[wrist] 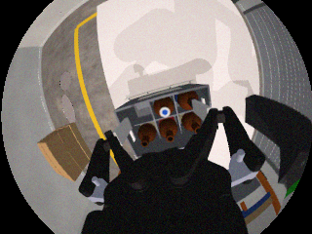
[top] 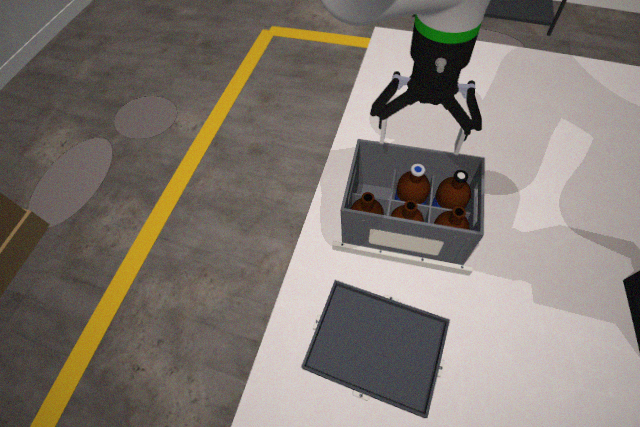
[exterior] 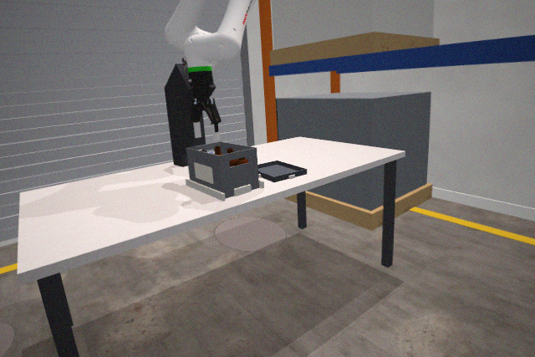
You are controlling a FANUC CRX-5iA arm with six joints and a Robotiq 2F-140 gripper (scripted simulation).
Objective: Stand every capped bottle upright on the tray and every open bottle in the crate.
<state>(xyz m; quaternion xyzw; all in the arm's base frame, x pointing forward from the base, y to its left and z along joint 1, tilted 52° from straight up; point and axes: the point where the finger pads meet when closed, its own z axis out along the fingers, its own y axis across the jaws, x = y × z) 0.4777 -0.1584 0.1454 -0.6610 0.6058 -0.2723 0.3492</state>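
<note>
The grey crate [top: 356, 228] [exterior: 222, 175] stands level on the table. In its back row are a bottle with a white-and-blue cap [top: 417, 170] [wrist: 165, 112] in the middle and a bottle with a black-and-white cap [top: 460, 175] at the right. Three open bottles [top: 367, 198] [top: 410, 206] [top: 458, 212] fill the front row. The back left compartment [wrist: 142, 108] is empty. The grey tray [top: 379, 347] [exterior: 279, 169] lies flat and empty. My gripper [top: 419, 146] [wrist: 160, 114] is wide open and empty, pointing down above the crate's back side, its fingers either side of the white-and-blue cap in the wrist view.
A pale rail [top: 400, 258] [exterior: 205, 189] runs along the crate's foot, between crate and tray in the top view. Small pale brackets sit around the tray. The table's edge [top: 281, 303] is left of both. A black column [exterior: 176, 117] stands behind the gripper in the exterior view.
</note>
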